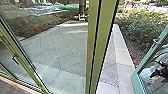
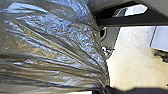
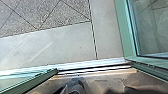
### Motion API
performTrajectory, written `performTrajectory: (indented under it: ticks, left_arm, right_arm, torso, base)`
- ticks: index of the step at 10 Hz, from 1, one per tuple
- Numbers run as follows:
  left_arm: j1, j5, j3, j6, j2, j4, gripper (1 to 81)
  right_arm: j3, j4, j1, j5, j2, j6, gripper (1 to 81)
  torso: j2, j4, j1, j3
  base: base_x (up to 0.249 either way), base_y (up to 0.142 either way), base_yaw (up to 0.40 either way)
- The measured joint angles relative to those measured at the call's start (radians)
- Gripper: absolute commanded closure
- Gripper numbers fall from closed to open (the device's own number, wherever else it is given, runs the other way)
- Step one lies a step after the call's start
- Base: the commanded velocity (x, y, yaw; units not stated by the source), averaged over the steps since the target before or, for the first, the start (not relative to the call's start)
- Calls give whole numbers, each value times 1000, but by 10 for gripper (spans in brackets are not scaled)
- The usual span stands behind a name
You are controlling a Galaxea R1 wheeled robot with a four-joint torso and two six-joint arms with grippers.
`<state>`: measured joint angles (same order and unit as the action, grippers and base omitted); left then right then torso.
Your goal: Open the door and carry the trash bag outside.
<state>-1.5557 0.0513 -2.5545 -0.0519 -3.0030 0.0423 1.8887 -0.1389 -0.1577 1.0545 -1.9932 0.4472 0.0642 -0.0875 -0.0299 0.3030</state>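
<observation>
A teal-framed glass door (image 1: 136,79) stands swung outward at the right of the head view, with an opening between it and the green posts (image 1: 102,30). In the right wrist view the same door (image 3: 121,30) is open beside the sill (image 3: 95,65). The trash bag (image 2: 57,42), shiny and translucent, looms large in the left wrist view. Its folds draw together at my left gripper (image 2: 102,89), which is shut on it. Dark shapes lie low in the right wrist view; I cannot tell how my right gripper stands.
Paving (image 1: 62,47) lies beyond the glass, with a pale stone border (image 1: 123,57) running outward. Bushes (image 1: 142,27) grow to the right. A green-framed glass panel with a handle (image 1: 15,60) is at the left. Dark and whitish shapes show at the right door's glass.
</observation>
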Motion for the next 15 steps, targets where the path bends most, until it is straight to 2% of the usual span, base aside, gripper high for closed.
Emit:
performTrajectory:
  ticks: [3,7,11,15]
  left_arm:
    - [0,0,0,-1,0,0,811]
    - [0,0,0,-1,0,0,811]
    - [0,0,0,-2,-1,0,811]
    - [0,0,0,-3,0,0,811]
  right_arm:
    - [-113,-34,-155,-79,1,-2,10]
    - [-201,-27,-338,-204,16,-19,10]
    - [-257,23,-505,-346,14,-28,10]
    - [-281,116,-704,-486,-31,-32,10]
  torso:
    - [0,0,0,0]
    - [0,0,0,0]
    - [0,0,0,-1]
    - [0,0,0,-2]
  base:
    - [0,0,0]
    - [0,0,0]
    - [0,0,0]
    - [0,0,0]
